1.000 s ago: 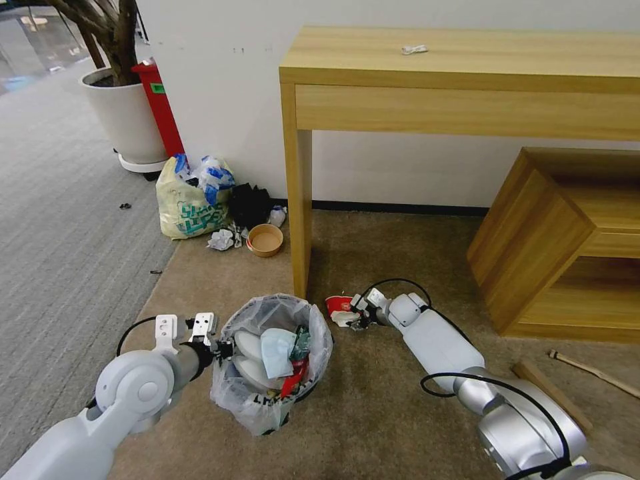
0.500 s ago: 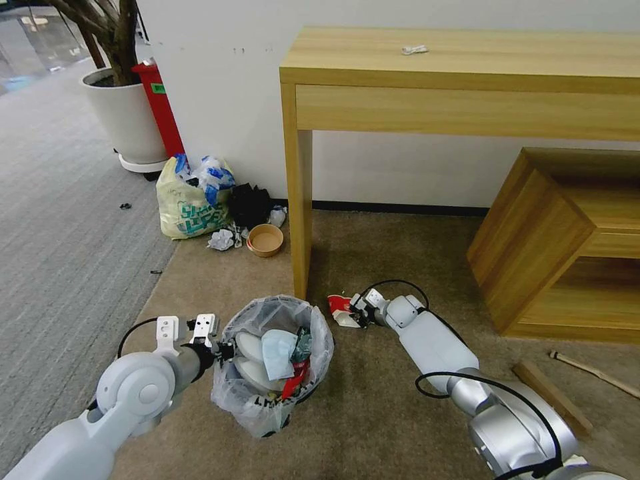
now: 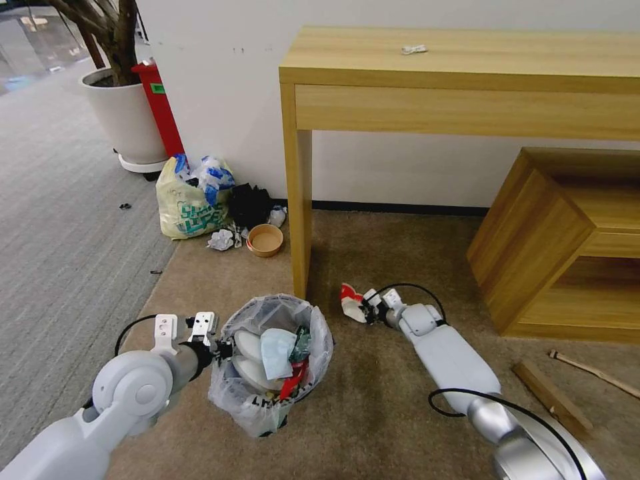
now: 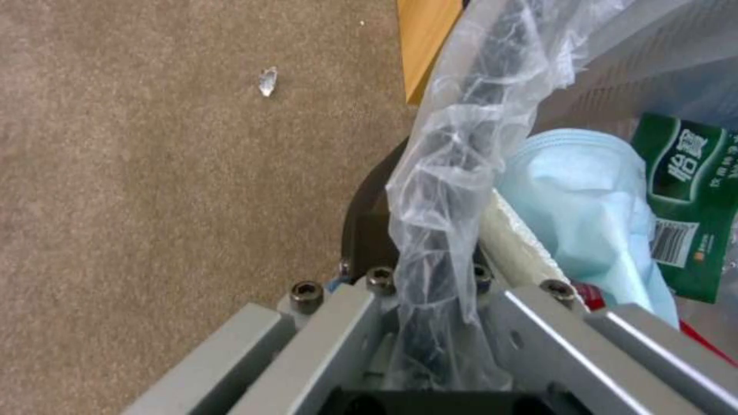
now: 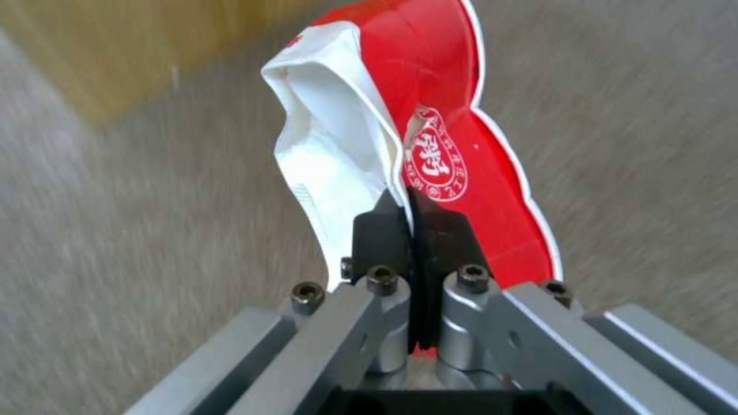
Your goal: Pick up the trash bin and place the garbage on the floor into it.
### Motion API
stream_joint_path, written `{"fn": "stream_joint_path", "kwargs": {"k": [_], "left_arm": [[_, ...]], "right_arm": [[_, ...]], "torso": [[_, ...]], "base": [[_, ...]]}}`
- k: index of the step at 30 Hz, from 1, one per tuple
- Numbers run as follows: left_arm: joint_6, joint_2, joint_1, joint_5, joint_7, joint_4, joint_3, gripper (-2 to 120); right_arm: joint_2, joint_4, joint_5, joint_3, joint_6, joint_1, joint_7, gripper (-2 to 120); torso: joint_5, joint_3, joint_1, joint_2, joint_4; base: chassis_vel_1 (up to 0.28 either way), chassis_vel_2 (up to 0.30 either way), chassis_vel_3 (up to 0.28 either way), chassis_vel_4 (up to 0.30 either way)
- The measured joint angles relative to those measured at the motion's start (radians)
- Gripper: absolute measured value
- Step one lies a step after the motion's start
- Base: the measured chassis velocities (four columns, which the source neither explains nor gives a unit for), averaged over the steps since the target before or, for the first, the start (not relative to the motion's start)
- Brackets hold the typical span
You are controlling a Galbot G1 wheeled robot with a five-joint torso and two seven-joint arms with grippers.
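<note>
Head view: left hand (image 3: 223, 348) clamped on the rim of the small round black trash bin with crinkly clear plastic liner (image 3: 270, 363), which sits on the beige-brown short-pile carpet floor (image 3: 373, 407). In the bin beside that hand: white slippers (image 3: 245, 347), pale blue mask (image 3: 275, 351), red wrapper (image 3: 295, 373). Right hand (image 3: 366, 311) low near the wooden table leg (image 3: 298, 220), pinching a flattened red-and-white paper carton (image 3: 351, 303) just ahead of it.

Left wrist view: fingers (image 4: 369, 242) closed on black rim and liner (image 4: 446, 190); mask (image 4: 592, 213) and green label (image 4: 680, 202) just inside.

Right wrist view: fingers (image 5: 384, 230) squeezed shut on the carton (image 5: 430, 115), carpet beyond it.
</note>
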Motion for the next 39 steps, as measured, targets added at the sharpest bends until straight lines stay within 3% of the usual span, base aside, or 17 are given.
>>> {"fn": "stream_joint_path", "kwargs": {"k": [3,4,5,6,7,9,10,12,16,25,30,39], "left_arm": [[0.000,0.007,0.002,-0.005,-0.006,-0.007,0.000,0],[0.000,0.010,0.002,-0.013,-0.017,-0.008,0.002,0],[0.000,0.010,0.002,-0.013,-0.017,-0.008,0.002,0],[0.000,0.010,0.001,-0.016,-0.020,-0.008,0.005,0],[0.000,0.010,-0.001,-0.018,-0.020,-0.007,0.007,0],[0.000,0.011,-0.001,-0.019,-0.022,-0.006,0.009,0],[0.000,0.014,0.000,-0.020,-0.028,-0.006,0.010,0],[0.000,0.019,0.002,-0.035,-0.048,-0.008,0.015,0],[0.000,0.025,-0.014,-0.068,-0.070,-0.010,0.025,0],[0.000,0.048,-0.053,-0.109,-0.096,-0.004,0.074,0],[0.000,0.049,-0.068,-0.114,-0.099,-0.011,0.102,0],[0.000,0.066,-0.065,-0.131,-0.109,-0.038,0.099,0]], "right_arm": [[-0.055,0.140,0.057,0.015,-0.020,-0.045,-0.003,0],[-0.166,0.378,0.140,0.048,-0.060,-0.128,0.000,0],[-0.166,0.378,0.140,0.048,-0.060,-0.128,0.000,0],[-0.256,0.551,0.214,0.075,-0.090,-0.215,0.017,0],[-0.285,0.626,0.244,0.087,-0.099,-0.251,0.022,0],[-0.308,0.699,0.272,0.103,-0.106,-0.281,0.027,0],[-0.332,0.783,0.315,0.118,-0.119,-0.310,0.035,0],[-0.360,0.901,0.397,0.119,-0.144,-0.332,0.047,0],[-0.379,1.023,0.475,0.088,-0.182,-0.332,0.063,0],[-0.376,1.187,0.549,-0.030,-0.238,-0.287,0.059,0],[-0.353,1.177,0.543,-0.164,-0.247,-0.254,0.061,0],[-0.332,1.096,0.511,-0.275,-0.262,-0.261,0.065,0]], "torso": [[-0.0001,0.000,0.000,0.000,0.0003],[-0.0003,0.000,0.000,0.000,0.0003],[-0.0003,0.000,0.000,0.000,0.0003],[-0.0008,0.000,0.000,0.000,-0.0009],[0.0013,0.000,0.000,0.000,-0.0014],[0.0011,0.000,0.000,0.000,-0.0010],[-0.0014,0.000,0.000,0.000,-0.0009],[0.0004,0.000,0.000,0.000,0.0002],[-0.0003,0.000,0.000,0.000,0.0002],[-0.0003,0.000,0.000,0.000,0.0000],[-0.0004,0.000,0.000,0.000,0.0000],[-0.0003,0.000,0.000,0.000,-0.0001]], "base": [[0.000,0.000,0.000,0.000],[0.000,0.000,0.000,0.000],[0.000,0.000,0.000,0.000],[0.000,0.000,0.000,0.000],[0.000,0.000,0.000,0.000],[0.000,0.000,0.000,0.000],[0.000,0.000,0.000,0.000],[0.000,0.000,0.000,0.000],[0.000,0.000,0.000,0.000],[0.000,0.000,0.000,0.000],[0.000,0.000,0.000,0.000],[0.000,0.000,0.000,0.000]]}}
